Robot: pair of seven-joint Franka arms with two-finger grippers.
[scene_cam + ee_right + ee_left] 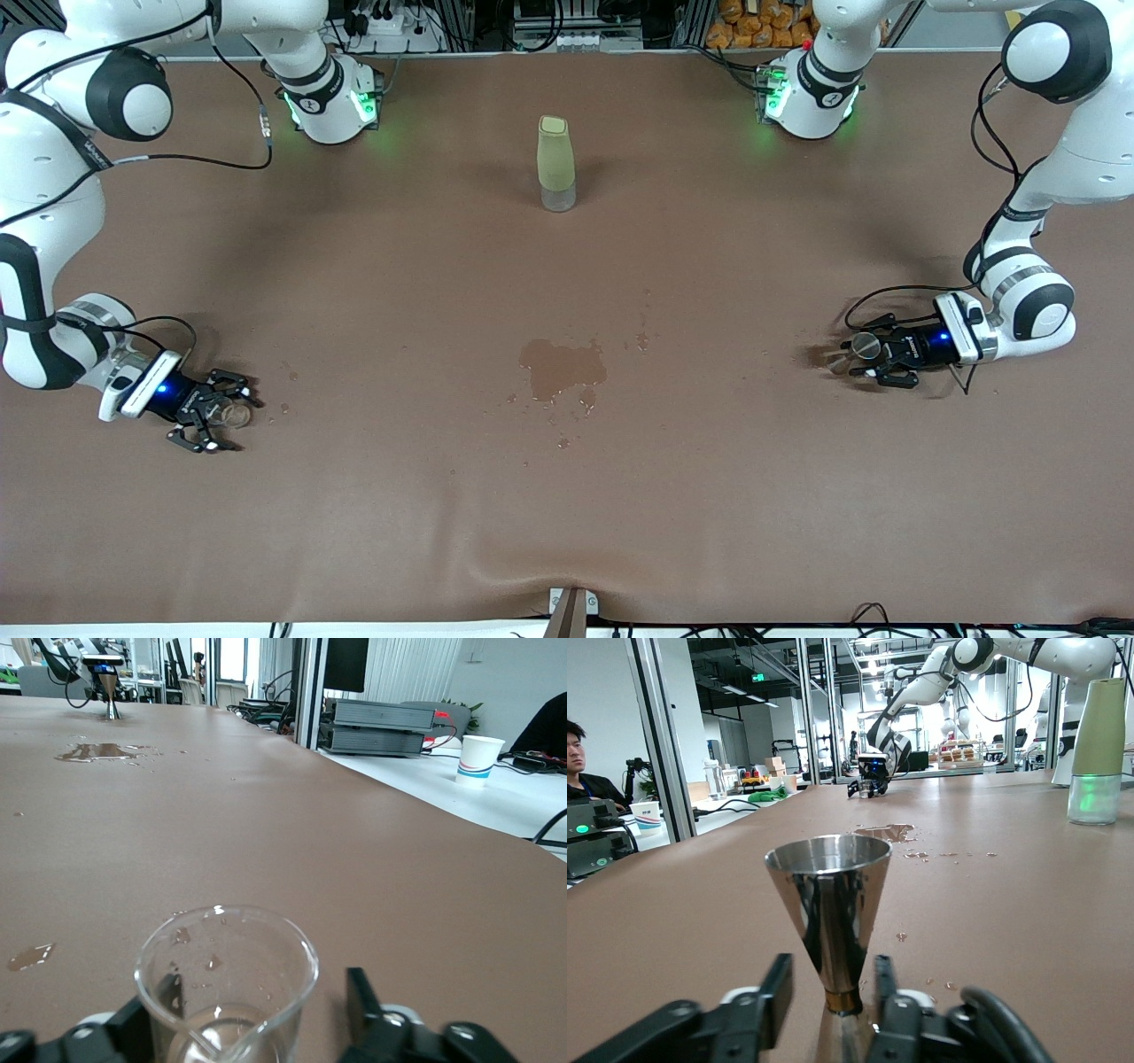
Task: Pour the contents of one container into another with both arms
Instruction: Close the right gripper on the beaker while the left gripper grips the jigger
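The clear glass measuring cup stands on the table at the right arm's end. My right gripper lies low around it, open, with a gap showing between the glass and one finger. A little liquid sits in the cup's base. The steel jigger stands upright at the left arm's end. My left gripper is open around its narrow waist, with gaps on both sides.
A tall pale-green bottle stands mid-table, farther from the front camera than both grippers. A puddle and scattered drops wet the brown cloth between the two grippers.
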